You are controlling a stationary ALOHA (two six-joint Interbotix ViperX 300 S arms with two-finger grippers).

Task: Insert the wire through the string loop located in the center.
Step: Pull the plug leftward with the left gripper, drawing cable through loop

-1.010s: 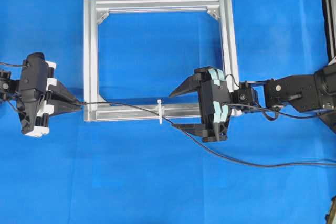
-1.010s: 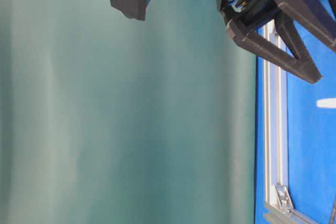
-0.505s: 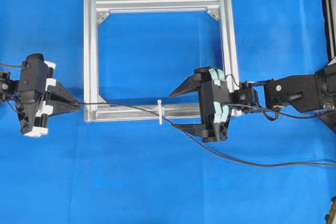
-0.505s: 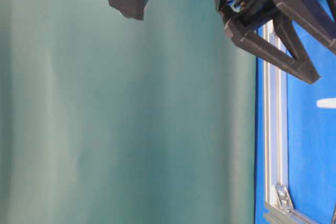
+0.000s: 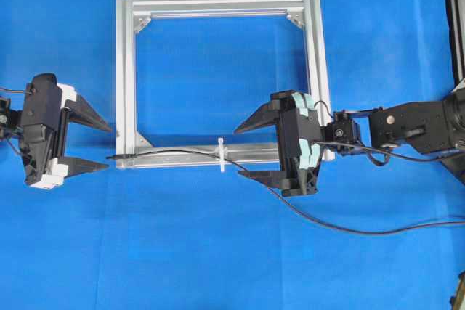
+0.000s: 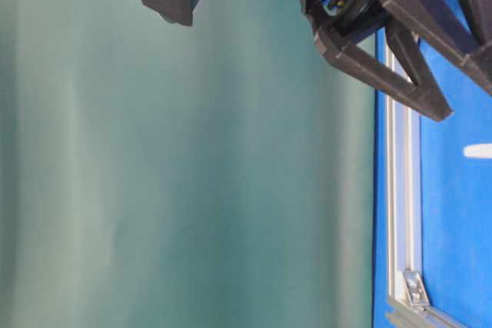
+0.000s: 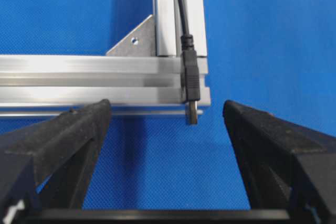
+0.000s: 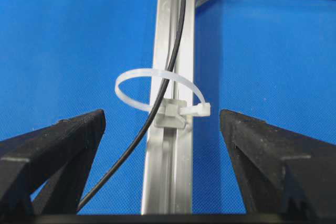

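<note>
The wire (image 5: 174, 153) is a thin black cable. It runs along the bottom bar of the aluminium frame (image 5: 218, 3) and passes through the white string loop (image 5: 221, 155). Its plug (image 5: 114, 157) lies free at the bar's left end. My left gripper (image 5: 110, 148) stands open just left of the plug, touching nothing. The left wrist view shows the plug (image 7: 191, 85) resting on the frame corner between the spread fingers of that gripper (image 7: 165, 106). My right gripper (image 5: 237, 153) is open, right of the loop. In its wrist view the wire (image 8: 123, 159) goes through the string loop (image 8: 197, 110).
The wire trails off to the lower right across the blue mat (image 5: 341, 228). The square frame has silver corner brackets (image 5: 142, 22). In the table-level view the frame's edge (image 6: 396, 190) stands against a green backdrop, with dark gripper fingers (image 6: 384, 78) overhead.
My left gripper has opened and let go of the plug. The plug has dropped onto the frame's bottom bar and the wire has sagged. The left gripper backed slightly left.
</note>
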